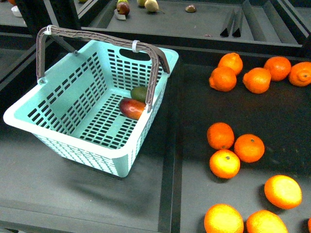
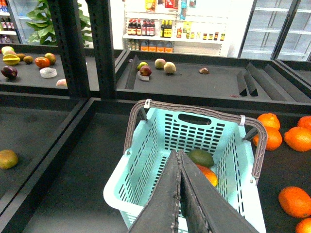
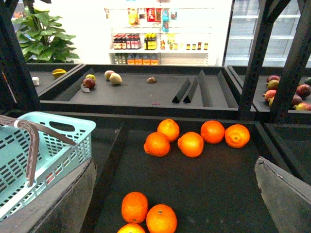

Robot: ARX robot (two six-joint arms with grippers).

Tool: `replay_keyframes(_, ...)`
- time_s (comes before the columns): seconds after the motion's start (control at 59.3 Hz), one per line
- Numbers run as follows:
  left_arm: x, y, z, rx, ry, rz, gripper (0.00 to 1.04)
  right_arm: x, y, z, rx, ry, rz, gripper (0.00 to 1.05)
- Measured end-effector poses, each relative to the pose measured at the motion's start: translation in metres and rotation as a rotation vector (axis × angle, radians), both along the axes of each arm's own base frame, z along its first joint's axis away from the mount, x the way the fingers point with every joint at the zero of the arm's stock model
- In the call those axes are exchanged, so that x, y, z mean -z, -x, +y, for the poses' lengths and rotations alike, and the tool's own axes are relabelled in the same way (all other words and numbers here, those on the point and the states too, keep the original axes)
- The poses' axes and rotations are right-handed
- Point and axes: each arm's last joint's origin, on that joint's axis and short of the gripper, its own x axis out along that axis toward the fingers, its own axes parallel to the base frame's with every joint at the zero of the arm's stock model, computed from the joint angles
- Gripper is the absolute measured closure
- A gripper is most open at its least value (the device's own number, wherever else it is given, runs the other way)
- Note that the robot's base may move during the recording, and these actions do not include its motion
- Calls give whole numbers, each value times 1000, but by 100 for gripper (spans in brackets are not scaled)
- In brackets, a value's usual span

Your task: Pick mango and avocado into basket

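The left gripper (image 2: 180,160) is hovering above the basket (image 1: 63,141) with its jaws pressed together, gripping nothing. The right gripper (image 3: 175,194) is spreading its jaws wide over the oranges (image 3: 189,144) beside the basket. Inside the basket, the mango (image 1: 132,108) and avocado (image 1: 139,93) are lying touching each other against its handle-side wall.

Colours and patterns noted

Basket (image 1: 73,141): light turquoise, slotted walls and floor; handle (image 1: 97,35) brown with white ties. Mango (image 1: 132,108): dark red shading to orange-yellow. Avocado (image 1: 139,92): plain green. Oranges (image 1: 249,147): bright orange, glossy. Worktop (image 1: 87,194): matt dark grey-black. Left pincer (image 2: 180,194): dark grey, textured.
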Motion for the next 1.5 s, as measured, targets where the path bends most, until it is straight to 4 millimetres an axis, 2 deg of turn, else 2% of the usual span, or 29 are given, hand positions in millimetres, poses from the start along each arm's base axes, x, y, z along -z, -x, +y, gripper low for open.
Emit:
replay_keyframes(0.641,-1,20,0,0,0,-5,102,0,0,0,0,0,0,8)
replay_keyframes(0.759,3,30,0,3,0,6,102,0,0,0,0,0,0,8)
replay_keyframes(1.231,2,30,0,2,0,2,101,0,0,0,0,0,0,8)
replay_keyframes(1.501,2,30,0,2,0,2,45,0,0,0,0,0,0,8)
